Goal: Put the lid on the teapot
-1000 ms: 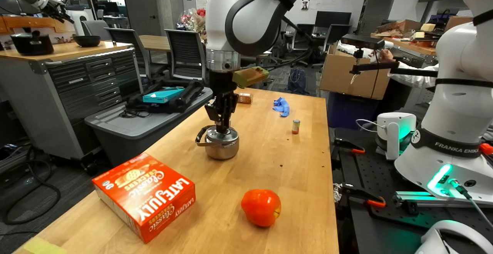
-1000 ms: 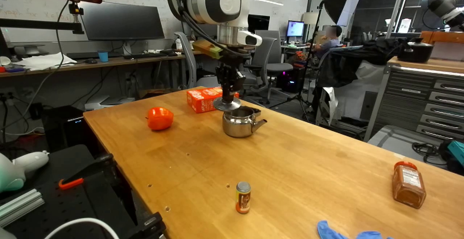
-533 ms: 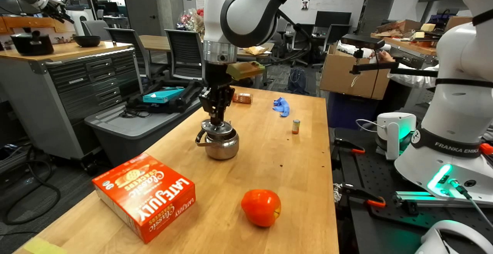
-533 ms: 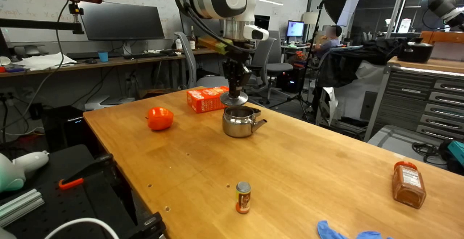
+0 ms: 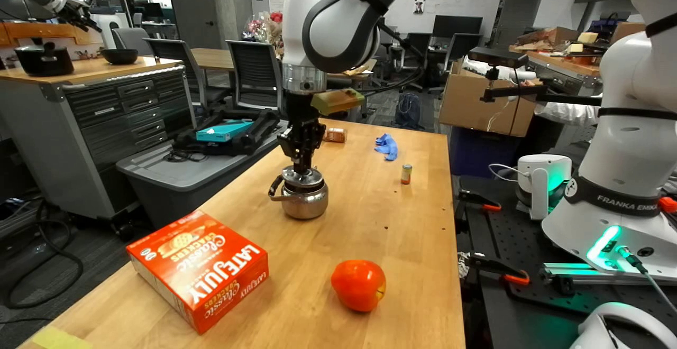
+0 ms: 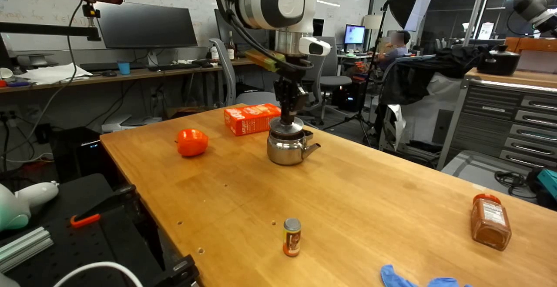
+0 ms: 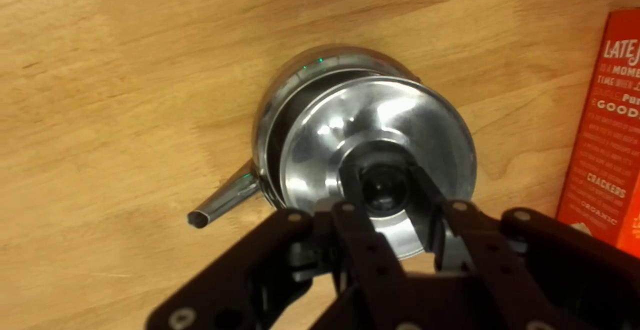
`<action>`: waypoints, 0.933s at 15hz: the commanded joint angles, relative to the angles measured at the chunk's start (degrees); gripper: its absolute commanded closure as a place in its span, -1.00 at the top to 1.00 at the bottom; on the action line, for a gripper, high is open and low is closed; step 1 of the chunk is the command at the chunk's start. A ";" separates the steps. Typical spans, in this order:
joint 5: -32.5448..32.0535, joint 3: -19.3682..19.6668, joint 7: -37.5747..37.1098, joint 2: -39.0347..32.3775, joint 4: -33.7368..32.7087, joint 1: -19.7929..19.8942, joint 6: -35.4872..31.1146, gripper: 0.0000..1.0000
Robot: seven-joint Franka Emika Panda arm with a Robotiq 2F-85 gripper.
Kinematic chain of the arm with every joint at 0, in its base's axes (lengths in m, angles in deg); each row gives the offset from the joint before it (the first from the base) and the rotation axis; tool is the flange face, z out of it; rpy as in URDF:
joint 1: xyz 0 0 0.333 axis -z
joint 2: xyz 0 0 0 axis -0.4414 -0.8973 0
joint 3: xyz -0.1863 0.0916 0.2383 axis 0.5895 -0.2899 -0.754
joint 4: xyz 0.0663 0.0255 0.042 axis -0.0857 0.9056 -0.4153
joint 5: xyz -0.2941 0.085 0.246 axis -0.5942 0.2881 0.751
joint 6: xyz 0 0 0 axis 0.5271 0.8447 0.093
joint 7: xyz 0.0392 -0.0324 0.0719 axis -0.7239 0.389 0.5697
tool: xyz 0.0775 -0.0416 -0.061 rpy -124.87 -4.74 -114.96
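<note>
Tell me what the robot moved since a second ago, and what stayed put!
The gripper carried the lid toward the spout of the teapot, so in an exterior view the lid now hides more of the opening. Nothing was newly grabbed or let go: the gripper still holds the lid's knob. The teapot, tomato and cracker box stayed put.

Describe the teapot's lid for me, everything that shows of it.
The lid is a round, shiny, silvery disc that looks like metal, with a stepped middle and a dark knob on top. The gripper is closed on that knob, holding the lid roughly level, knob up, over the teapot. It is not seated: in the wrist view it appears off-centre, leaving a dark crescent of the mouth uncovered. Whether its edge touches the teapot, I cannot tell.
</note>
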 commanded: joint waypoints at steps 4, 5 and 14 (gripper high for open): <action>-0.32 0.88 -1.33 -3.64 -2.65 -0.25 1.08 -0.86; -0.45 0.95 -1.43 -3.86 -2.81 -0.34 1.11 -0.86; -8.57 3.63 -7.63 -3.34 -2.74 -3.70 5.62 -0.86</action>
